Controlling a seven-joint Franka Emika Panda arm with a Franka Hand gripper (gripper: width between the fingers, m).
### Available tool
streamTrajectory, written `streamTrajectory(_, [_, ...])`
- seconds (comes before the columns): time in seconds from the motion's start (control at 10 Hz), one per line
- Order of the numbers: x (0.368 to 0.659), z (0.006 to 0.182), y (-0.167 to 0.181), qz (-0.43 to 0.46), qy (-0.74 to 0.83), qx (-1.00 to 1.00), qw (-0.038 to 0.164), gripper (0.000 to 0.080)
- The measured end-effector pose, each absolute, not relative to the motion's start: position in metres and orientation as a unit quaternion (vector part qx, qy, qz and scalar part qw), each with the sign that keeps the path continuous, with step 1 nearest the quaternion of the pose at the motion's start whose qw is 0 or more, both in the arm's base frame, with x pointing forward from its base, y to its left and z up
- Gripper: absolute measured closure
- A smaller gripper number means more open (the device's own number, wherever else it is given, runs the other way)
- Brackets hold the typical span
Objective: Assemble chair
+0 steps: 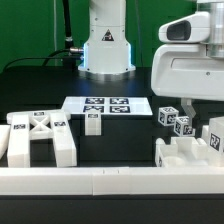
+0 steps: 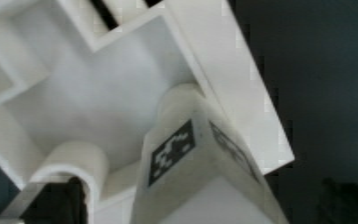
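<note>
One claw (image 1: pixel 192 105) hangs under the arm's bulky white hand on the exterior view's right, low over the table. Its fingers are mostly hidden by that hand, but the wrist view shows them spread wide apart. Just below the claw stand two small tagged cubes, close together, and a third tagged part (image 1: pixel 215 136) sits at the picture's right edge. In front of these, nearer the camera, lies a notched block (image 1: pixel 185 155). The wrist view is filled by a white notched part (image 2: pixel 123 90) seen very close, with a tagged piece (image 2: pixel 176 150) standing against it. Farther out, the marker board (image 1: pixel 100 104) lies flat mid-table with a small white block (image 1: pixel 93 123) just in front of it. The X-ribbed panel (image 1: pixel 35 138) rests well apart from the claw on the exterior view's left. A long white rail (image 1: pixel 100 182) runs across the front.
</note>
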State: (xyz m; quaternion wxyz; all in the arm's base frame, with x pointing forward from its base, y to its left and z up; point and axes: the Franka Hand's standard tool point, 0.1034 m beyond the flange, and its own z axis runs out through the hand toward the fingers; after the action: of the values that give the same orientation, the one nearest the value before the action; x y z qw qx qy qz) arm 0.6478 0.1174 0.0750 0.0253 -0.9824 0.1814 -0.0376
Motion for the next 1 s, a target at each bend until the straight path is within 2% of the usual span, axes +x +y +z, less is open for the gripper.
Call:
streamTrajectory(0.5, [0.6498, 0.0787, 0.1188, -0.046, -0.015, -0.999, -0.001, 0.015])
streamTrajectory(0.7, [0.6498, 0.0784, 0.1177, -0.045, -0.029, -0.999, -0.002, 0.0427])
streamTrajectory(0.8, [0.6497, 0.0783, 0.1176, -0.045, -0.029, -0.999, -0.002, 0.0427])
streamTrajectory(0.9, [0.6496, 0.0781, 0.1176, -0.045, -0.024, -0.999, -0.001, 0.0514])
streamTrajectory(1.0, [0.6496, 0.0781, 0.1176, -0.045, -0.012, -0.999, -0.001, 0.0514])
